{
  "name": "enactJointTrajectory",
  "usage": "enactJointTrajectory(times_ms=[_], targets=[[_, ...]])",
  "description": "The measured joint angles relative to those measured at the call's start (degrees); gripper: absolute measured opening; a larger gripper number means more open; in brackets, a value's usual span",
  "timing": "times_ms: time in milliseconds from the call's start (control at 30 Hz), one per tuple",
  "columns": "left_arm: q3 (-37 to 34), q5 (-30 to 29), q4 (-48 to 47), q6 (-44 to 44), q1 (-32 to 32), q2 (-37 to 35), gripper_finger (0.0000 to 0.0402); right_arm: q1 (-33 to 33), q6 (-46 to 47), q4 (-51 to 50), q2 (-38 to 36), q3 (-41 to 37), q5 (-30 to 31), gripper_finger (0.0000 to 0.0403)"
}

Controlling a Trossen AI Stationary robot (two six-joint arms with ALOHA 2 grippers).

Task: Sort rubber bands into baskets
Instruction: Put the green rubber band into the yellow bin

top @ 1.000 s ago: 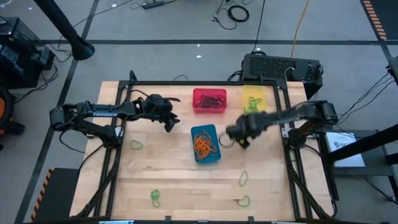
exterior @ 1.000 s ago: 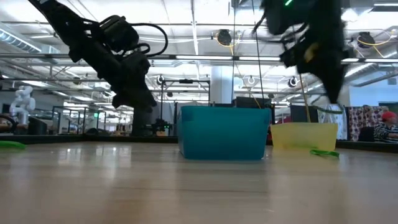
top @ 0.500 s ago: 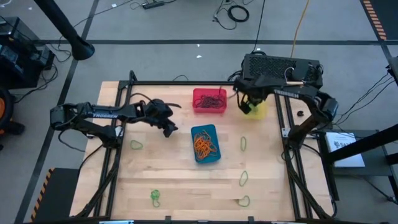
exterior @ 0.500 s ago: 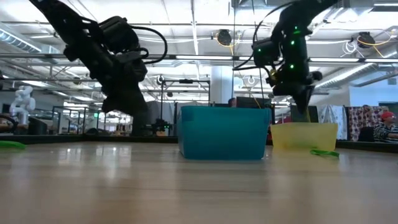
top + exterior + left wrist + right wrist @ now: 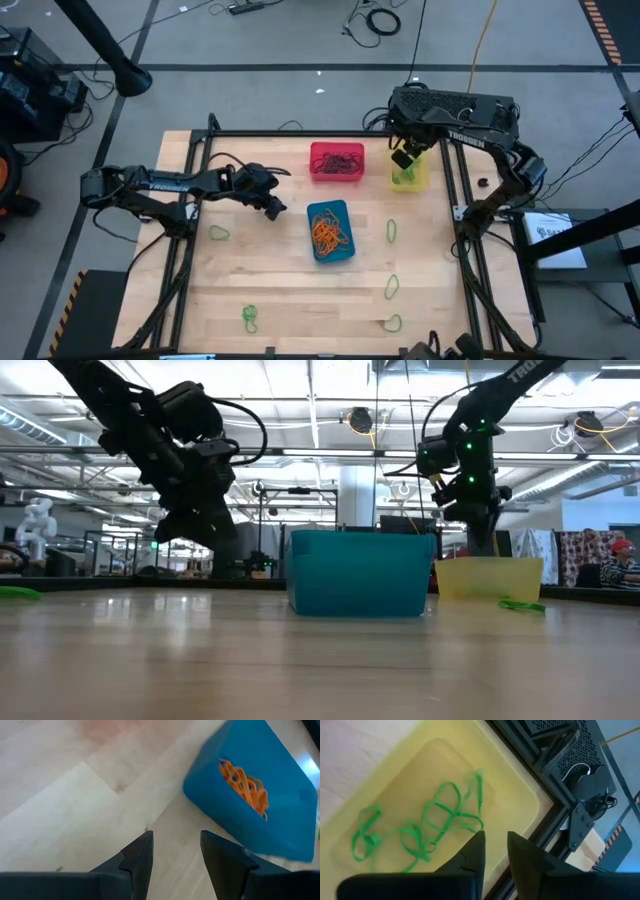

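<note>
My right gripper (image 5: 404, 160) (image 5: 496, 845) hangs over the yellow basket (image 5: 423, 152) (image 5: 395, 785) at the far right. Its fingers point steeply down with a narrow gap and nothing between them. Several green rubber bands (image 5: 415, 832) lie on that basket's floor, and one band (image 5: 478, 785) is blurred. My left gripper (image 5: 272, 207) (image 5: 176, 847) stands open above bare wood, left of the blue basket (image 5: 313, 214) (image 5: 280, 795), which holds orange bands (image 5: 245, 787). The red basket (image 5: 320, 165) holds dark bands (image 5: 338, 159).
Loose green bands lie on the table at the left (image 5: 219, 233), near left (image 5: 249, 317), right of the blue basket (image 5: 391, 231) and near right (image 5: 392, 287) (image 5: 391, 323). A black frame (image 5: 300, 134) borders the table. A black box (image 5: 455, 105) sits behind the yellow basket.
My right gripper has swung from beside the blue basket toward the table's far edge and now hangs over the yellow basket, staying at about the same height. My left gripper has rolled a little and kept almost in place.
</note>
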Motion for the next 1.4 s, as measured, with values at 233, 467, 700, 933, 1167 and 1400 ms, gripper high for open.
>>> enactJointTrajectory(times_ms=[233, 467, 700, 933, 1167, 1400], targets=[[0.02, -2.26, 1.64, -8.38, -0.03, 0.0, 0.017, -1.02, -4.08, 0.07, 0.0, 0.0, -0.03, 0.0121], [0.0, -2.25, 3.91, -16.19, -2.62, 0.0, 0.017, -0.13, -3.88, 0.54, -0.63, 0.02, -18.99, 0.0143], [0.0, -0.65, 4.28, -18.57, -9.39, 0.0, 0.017, 5.67, 1.29, 0.78, -3.97, 0.04, -26.8, 0.0143], [0.0, 6.35, 4.07, -18.57, -17.85, 0.0, 0.017, 18.23, 15.3, 6.14, -10.69, 0.08, -27.01, 0.0143], [0.01, 15.07, 0.59, -21.2, -30.16, -0.01, 0.017, 36.99, 30.45, 22.34, -13.33, 0.11, -26.99, 0.0144], [0.0, 7.86, -8.38, -21.76, -43.06, 0.0, 0.017, 54.81, 37.5, 46.89, -7.92, 0.11, -20.11, 0.0144]])
